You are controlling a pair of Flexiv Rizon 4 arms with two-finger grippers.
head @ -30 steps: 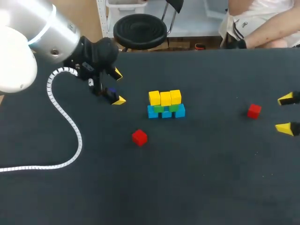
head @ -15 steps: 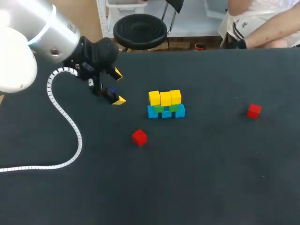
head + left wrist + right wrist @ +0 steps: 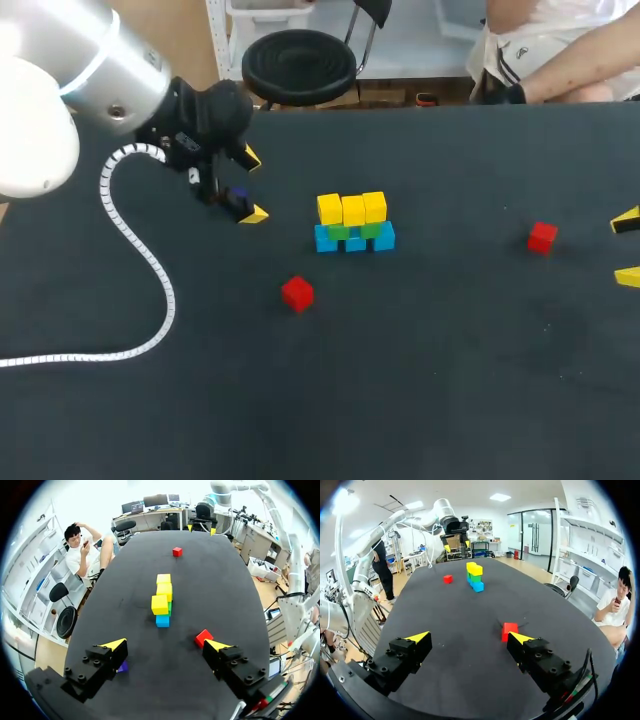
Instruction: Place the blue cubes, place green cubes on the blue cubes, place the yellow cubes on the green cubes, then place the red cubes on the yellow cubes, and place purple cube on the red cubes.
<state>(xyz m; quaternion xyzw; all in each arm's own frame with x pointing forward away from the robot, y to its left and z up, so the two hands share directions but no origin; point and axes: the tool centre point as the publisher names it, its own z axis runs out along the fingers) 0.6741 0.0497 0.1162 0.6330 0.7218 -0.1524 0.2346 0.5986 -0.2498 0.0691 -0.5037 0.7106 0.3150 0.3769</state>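
Observation:
A stack stands mid-table: a row of blue cubes (image 3: 355, 242), green cubes (image 3: 355, 230) on them, and three yellow cubes (image 3: 352, 209) on top. One red cube (image 3: 297, 293) lies in front of the stack, to its left. Another red cube (image 3: 542, 237) lies far right. My left gripper (image 3: 252, 186) is open to the left of the stack. In the left wrist view, the purple cube (image 3: 122, 667) lies on the table, partly under one finger of that gripper (image 3: 166, 645). My right gripper (image 3: 629, 248) is open at the right edge. The red cube (image 3: 509, 630) sits just ahead of one finger of the right gripper (image 3: 469, 637).
A white coiled cable (image 3: 140, 250) from my left arm trails over the left part of the black table (image 3: 450, 380). A person sits beyond the far edge, not touching the table.
My right gripper drew back out of the head view at the right edge, then came partly back in. The left arm and all the cubes stayed still.

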